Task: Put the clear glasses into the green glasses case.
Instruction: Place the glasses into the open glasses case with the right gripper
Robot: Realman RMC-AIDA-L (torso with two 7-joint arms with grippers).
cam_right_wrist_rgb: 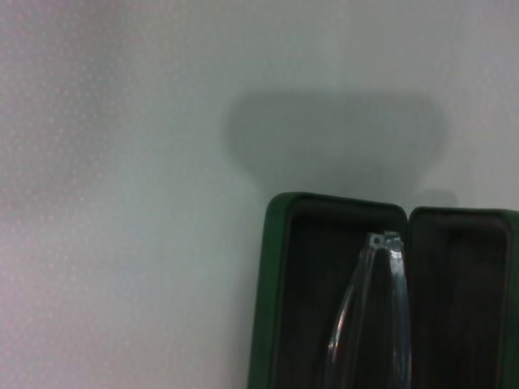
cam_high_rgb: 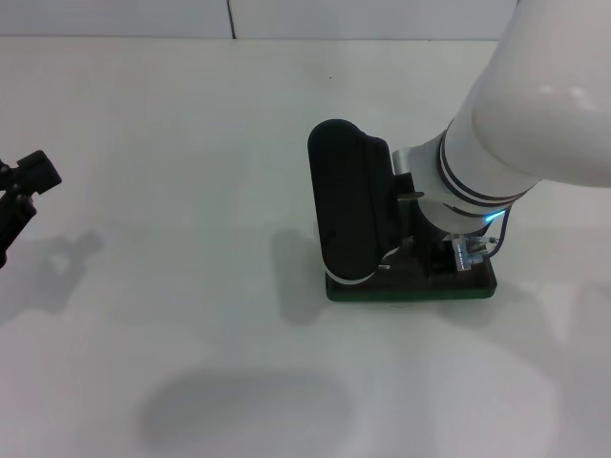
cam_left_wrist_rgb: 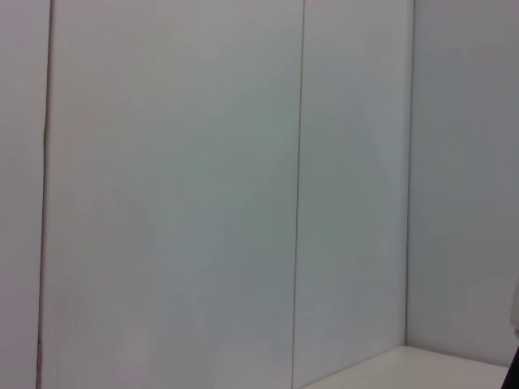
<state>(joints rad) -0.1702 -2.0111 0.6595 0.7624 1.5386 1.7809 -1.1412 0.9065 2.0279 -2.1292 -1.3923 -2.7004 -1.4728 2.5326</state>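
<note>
The green glasses case (cam_high_rgb: 410,289) lies open on the white table right of centre, its dark-lined lid (cam_high_rgb: 348,205) lying flat. In the right wrist view both dark-lined halves of the green glasses case (cam_right_wrist_rgb: 280,308) show, and the long thin arms of the clear glasses (cam_right_wrist_rgb: 381,308) reach over one half, their tips near its end wall. Whether the glasses rest in the lining or hang above it I cannot tell. My right gripper (cam_high_rgb: 431,256) is down at the case, hidden behind the wrist and its black housing. My left gripper (cam_high_rgb: 21,196) is parked at the far left edge, nearly closed and empty.
The white table (cam_high_rgb: 172,143) spreads to the left and in front of the case. A white wall with panel seams (cam_left_wrist_rgb: 300,194) fills the left wrist view.
</note>
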